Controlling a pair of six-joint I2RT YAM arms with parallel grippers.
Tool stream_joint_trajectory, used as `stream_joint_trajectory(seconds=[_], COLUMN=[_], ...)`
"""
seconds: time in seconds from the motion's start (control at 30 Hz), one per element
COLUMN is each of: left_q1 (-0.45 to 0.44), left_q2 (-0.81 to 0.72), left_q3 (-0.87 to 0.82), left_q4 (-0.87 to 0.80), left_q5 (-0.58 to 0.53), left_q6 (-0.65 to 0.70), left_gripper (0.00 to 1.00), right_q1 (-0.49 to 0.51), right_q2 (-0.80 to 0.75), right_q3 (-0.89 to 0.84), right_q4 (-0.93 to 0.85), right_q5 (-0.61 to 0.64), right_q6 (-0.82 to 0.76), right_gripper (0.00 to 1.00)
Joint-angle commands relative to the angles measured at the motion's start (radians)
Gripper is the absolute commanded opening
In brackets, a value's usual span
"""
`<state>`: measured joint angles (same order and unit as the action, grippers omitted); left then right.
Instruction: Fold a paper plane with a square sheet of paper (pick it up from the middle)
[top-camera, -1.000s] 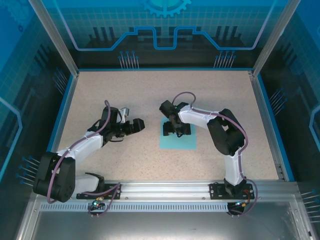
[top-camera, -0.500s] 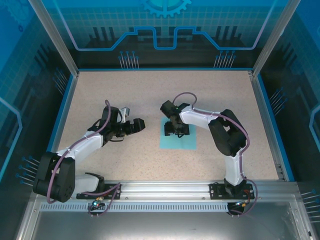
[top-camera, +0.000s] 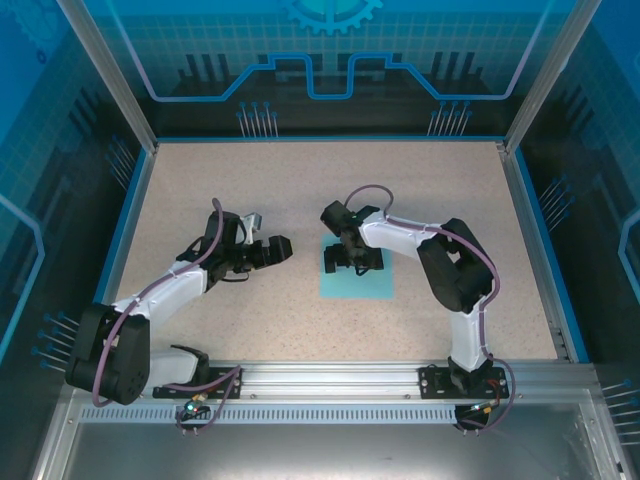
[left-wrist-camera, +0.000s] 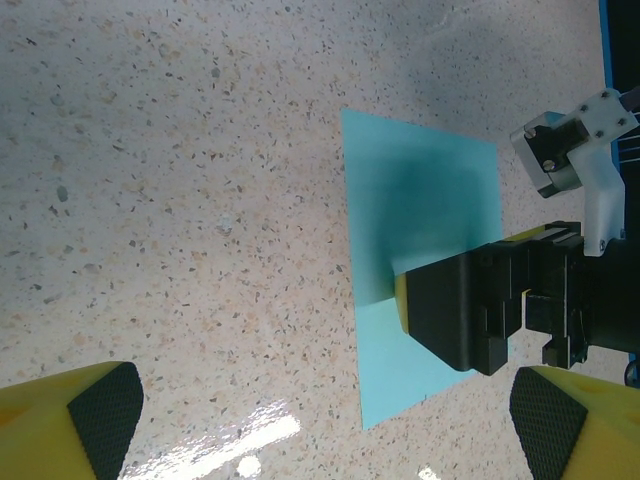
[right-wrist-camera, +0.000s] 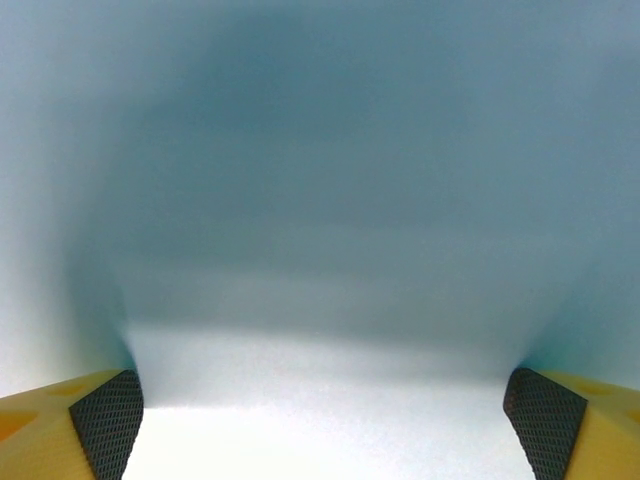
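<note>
Item: square sheet of paper (top-camera: 358, 284), light cyan, unfolded, lying flat on the speckled tabletop (top-camera: 250, 180) right of centre, its edges roughly square to the tabletop's own. No fold or crease is visible, so folding is judged not yet begun. Right end effector (top-camera: 352, 262): directly above the sheet, over its far half, pointing down at it. In the right wrist view its fingertips (right-wrist-camera: 105, 420) stand at the outer edges with plain blue paper across the whole gap between them, so it is released, spread wide, grasping nothing. Whether the pads touch the paper cannot be told. Left end effector (top-camera: 270, 250): raised well above bare tabletop to the left of the sheet, well apart from it and aimed toward it, likewise released and empty. Governing relation: the sheet lies straight beneath the right end effector, which is much the nearer. Being square, the sheet has no long axis. A pick from the middle would call for the right fingers to pinch up a ridge of paper between them.
</note>
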<state>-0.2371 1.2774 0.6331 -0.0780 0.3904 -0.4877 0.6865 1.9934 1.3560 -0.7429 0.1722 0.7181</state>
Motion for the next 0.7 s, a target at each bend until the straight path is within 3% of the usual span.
stream_joint_trajectory(seconds=[0.0,0.23,0.47,0.67], left_q1=[-0.007,-0.008,-0.008,-0.008], left_q2=[0.007,0.008,0.012,0.002], left_q3=[0.025,0.024,0.027,0.023], left_q4=[-0.013,-0.007,-0.011,-0.006], left_q5=[0.011,0.01,0.011,0.01], left_q6=[0.031,0.027,0.028,0.02], left_gripper=[0.98,0.99,0.98,0.98], right_q1=[-0.007,-0.004,-0.004,-0.014], right_q2=[0.063,0.138,0.097,0.032], right_q3=[-0.011,-0.095,-0.087,-0.048], right_q4=[-0.031,0.073,0.078,0.062], right_q5=[-0.005,-0.088,-0.091,-0.091], right_q6=[0.033,0.06,0.013,-0.024], right_gripper=[0.99,0.91,0.79,0.59])
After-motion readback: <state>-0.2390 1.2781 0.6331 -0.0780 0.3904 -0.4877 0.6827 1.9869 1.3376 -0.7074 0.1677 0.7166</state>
